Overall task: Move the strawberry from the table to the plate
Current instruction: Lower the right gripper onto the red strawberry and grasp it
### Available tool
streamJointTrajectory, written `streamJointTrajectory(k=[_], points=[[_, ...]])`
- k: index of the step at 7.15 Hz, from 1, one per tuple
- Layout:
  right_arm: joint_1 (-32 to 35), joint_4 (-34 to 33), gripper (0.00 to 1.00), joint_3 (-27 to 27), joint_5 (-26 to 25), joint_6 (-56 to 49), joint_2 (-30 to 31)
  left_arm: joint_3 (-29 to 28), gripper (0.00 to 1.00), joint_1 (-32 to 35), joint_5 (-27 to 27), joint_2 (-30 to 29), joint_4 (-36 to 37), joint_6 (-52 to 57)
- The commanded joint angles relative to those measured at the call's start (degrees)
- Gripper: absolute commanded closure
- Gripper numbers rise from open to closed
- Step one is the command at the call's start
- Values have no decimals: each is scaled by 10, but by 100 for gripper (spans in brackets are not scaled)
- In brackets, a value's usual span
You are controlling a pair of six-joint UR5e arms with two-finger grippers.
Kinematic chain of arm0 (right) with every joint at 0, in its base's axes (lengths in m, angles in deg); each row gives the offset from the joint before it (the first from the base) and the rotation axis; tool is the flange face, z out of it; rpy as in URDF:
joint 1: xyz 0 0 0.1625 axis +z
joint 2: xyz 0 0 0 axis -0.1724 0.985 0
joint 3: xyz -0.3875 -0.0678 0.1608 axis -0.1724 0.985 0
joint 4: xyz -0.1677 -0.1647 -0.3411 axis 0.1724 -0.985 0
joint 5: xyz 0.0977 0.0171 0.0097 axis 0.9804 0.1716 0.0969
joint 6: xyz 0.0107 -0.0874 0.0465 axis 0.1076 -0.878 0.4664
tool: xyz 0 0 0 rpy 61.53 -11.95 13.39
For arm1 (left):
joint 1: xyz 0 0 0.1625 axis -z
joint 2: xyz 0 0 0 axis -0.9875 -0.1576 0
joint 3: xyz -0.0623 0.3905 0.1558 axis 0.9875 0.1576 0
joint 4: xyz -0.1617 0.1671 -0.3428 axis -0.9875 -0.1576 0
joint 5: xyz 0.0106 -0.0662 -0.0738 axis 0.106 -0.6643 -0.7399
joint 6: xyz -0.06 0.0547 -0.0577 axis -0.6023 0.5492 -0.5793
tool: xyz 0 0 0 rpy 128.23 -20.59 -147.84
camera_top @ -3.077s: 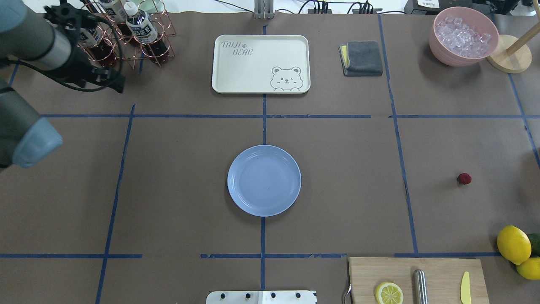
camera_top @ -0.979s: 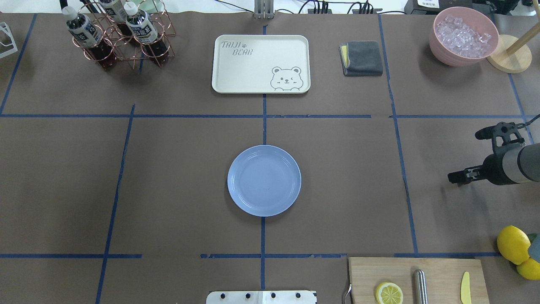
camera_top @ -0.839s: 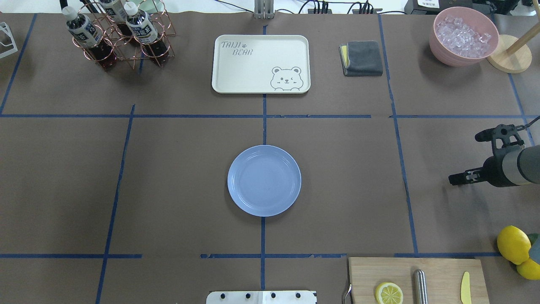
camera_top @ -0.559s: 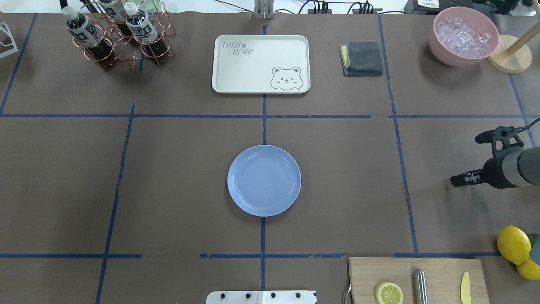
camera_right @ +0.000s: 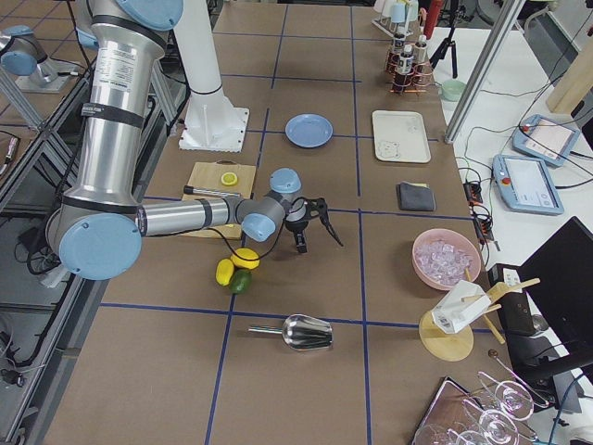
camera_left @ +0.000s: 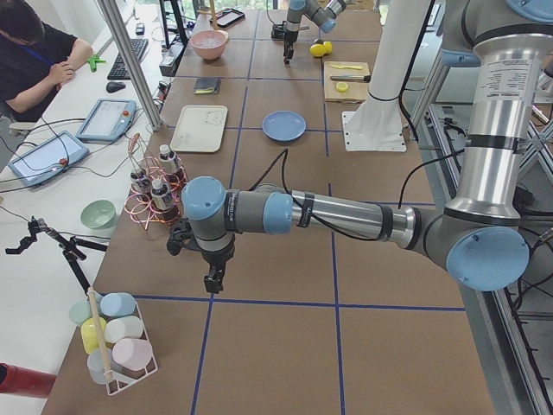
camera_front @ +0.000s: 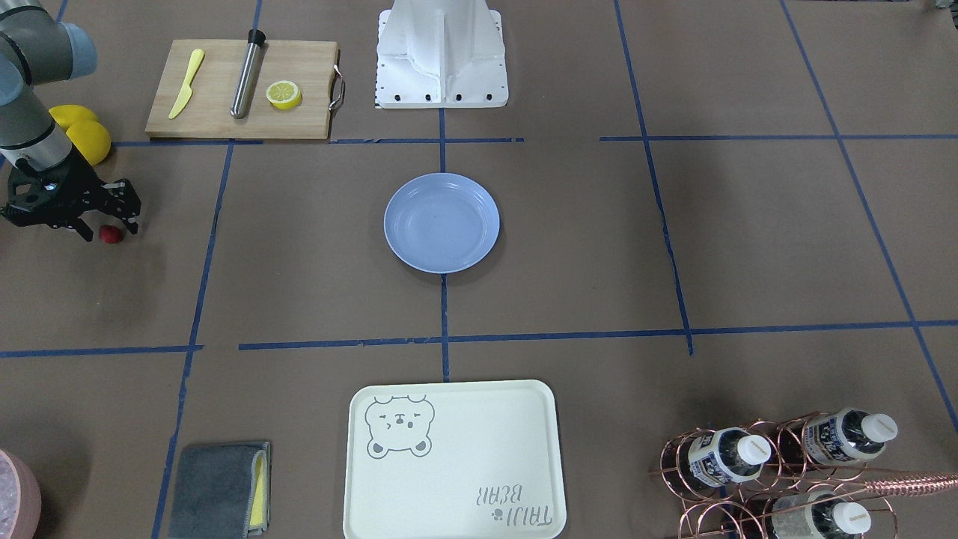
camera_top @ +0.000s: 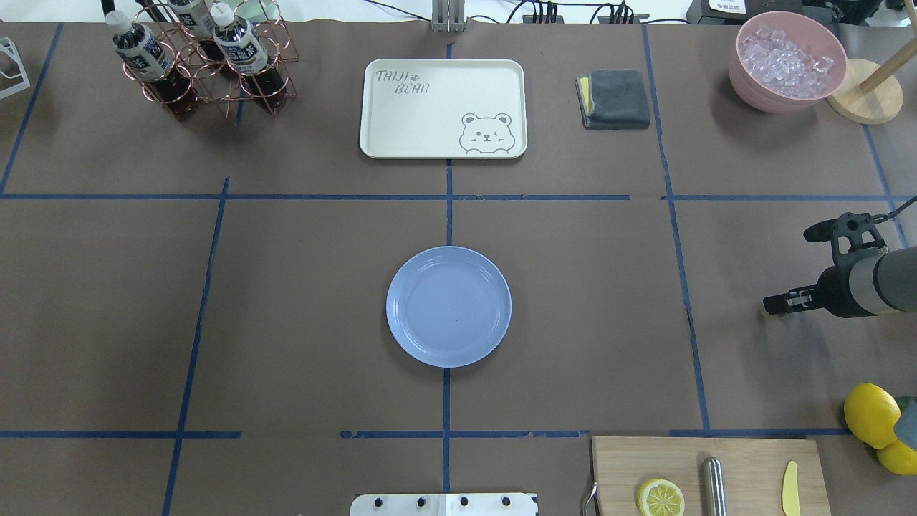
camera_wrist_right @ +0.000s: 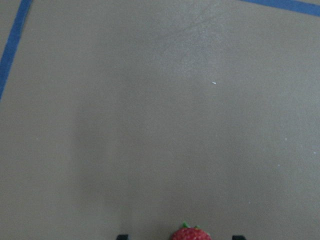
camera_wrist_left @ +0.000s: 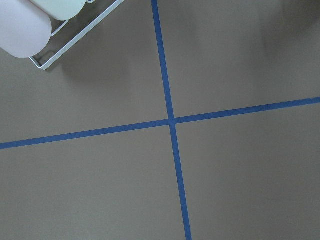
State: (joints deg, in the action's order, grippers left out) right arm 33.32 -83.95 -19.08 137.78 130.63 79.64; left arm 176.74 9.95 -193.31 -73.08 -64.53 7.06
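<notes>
The small red strawberry (camera_front: 111, 235) lies on the brown table (camera_top: 286, 322), far to the robot's right of the light blue plate (camera_top: 448, 307). My right gripper (camera_front: 105, 226) hangs low over the berry, open, one finger on each side. In the right wrist view the strawberry (camera_wrist_right: 189, 234) sits at the bottom edge between the two dark fingertips (camera_wrist_right: 122, 236). From overhead, the right gripper (camera_top: 777, 304) hides the berry. The plate holds nothing. My left gripper (camera_left: 212, 281) shows only in the exterior left view, so I cannot tell whether it is open or closed.
Two lemons (camera_top: 872, 414) and a cutting board (camera_top: 752, 459) with a lemon half, a metal rod and a yellow knife lie near the right arm. A cream bear tray (camera_top: 443, 107), grey cloth (camera_top: 615, 98), pink ice bowl (camera_top: 786, 61) and bottle rack (camera_top: 208, 64) line the far edge.
The left arm has left the overhead view. The right arm came in from the right and now covers the spot where the strawberry lay; over the last second it barely shifted.
</notes>
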Motion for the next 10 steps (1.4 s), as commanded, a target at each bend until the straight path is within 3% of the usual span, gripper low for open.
streamJointTrajectory(k=[1,4,5,6,7,10], points=[[0,-1,27,0,-4,-1,-1,-1,0,0,0,-1,0,1],[1,-1,29,6,-9,-3,1,0,0,0,0,-1,0,0],[1,-1,35,6,-9,-3,1,-1,0,0,0,-1,-1,0],[1,-1,85,6,-9,-1,2,-1,0,0,0,-1,0,0],[1,0,100,5,-9,-1,2,-1,0,0,0,-1,0,1],[-1,-9,100,-53,-3,36,-4,0,0,1,1,2,4,1]])
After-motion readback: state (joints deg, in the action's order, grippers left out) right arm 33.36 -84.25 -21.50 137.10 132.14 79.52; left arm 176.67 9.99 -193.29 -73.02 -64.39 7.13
